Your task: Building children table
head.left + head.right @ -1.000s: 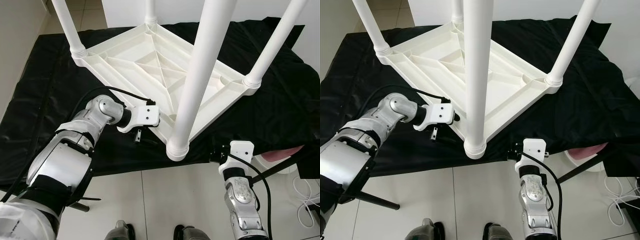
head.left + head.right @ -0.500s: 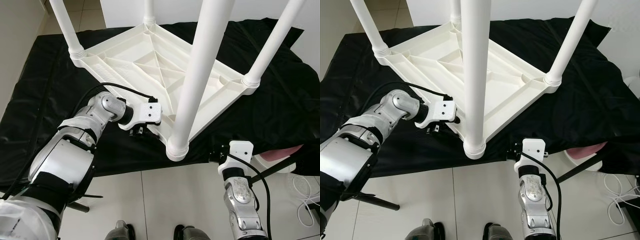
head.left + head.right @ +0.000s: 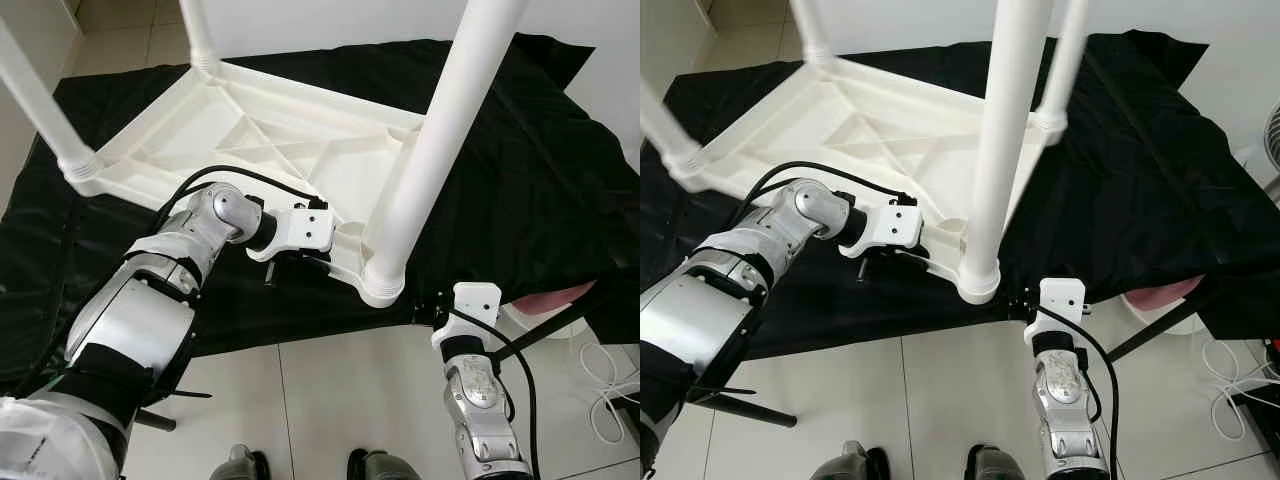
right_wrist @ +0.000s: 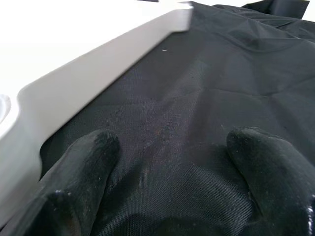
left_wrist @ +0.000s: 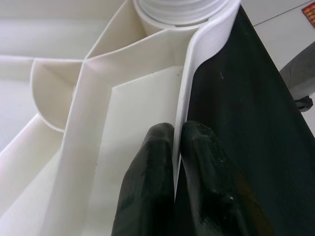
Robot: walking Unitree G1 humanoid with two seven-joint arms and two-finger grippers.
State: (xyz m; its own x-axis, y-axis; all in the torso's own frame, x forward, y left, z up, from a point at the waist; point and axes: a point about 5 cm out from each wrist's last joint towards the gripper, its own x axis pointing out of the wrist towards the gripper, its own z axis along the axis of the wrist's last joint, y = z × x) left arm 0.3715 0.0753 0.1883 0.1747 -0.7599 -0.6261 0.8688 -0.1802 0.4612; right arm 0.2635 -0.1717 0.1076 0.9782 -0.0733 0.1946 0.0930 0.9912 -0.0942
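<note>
White table (image 3: 300,140) rim pinched in left gripper (image 5: 176,147).

A desk (image 3: 560,330) draped in a black cloth (image 3: 540,180) stands on a pale tiled floor (image 3: 330,400). An upturned white children table (image 3: 260,140) lies on the cloth, its rim beside the left claw (image 3: 300,258).
</note>
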